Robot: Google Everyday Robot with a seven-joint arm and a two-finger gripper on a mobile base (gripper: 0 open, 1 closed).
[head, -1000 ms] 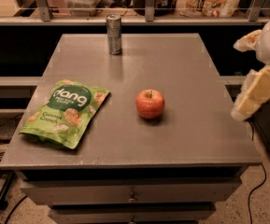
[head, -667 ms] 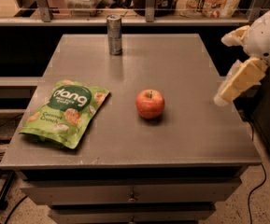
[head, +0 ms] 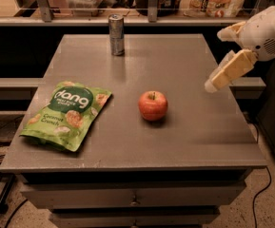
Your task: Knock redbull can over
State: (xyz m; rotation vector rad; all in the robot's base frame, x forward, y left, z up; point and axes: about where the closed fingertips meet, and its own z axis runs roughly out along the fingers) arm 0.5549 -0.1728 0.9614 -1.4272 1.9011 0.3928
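at right above the table (head: 194, 132), gripper (head: 213, 83)

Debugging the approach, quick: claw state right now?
Claw: fully open; it hangs above the right edge of the table, well apart from the upright redbull can.

ROBOT AT WORK: The arm (head: 265, 30), seen at the upper right, has a wrist casing of smooth, rounded off-white plastic. A thin tan seam curves across the shell near the frame's edge. A small round patch of dark perforations, possibly a vent or speaker grille, marks its lower face. The end effector (head: 220, 77), above the right side of the counter (head: 199, 132), is a blocky cream-yellow piece, darker than the casing, ending in a pale rounded tip. A second cream-coloured lug (head: 230, 32) juts from the casing's left side.
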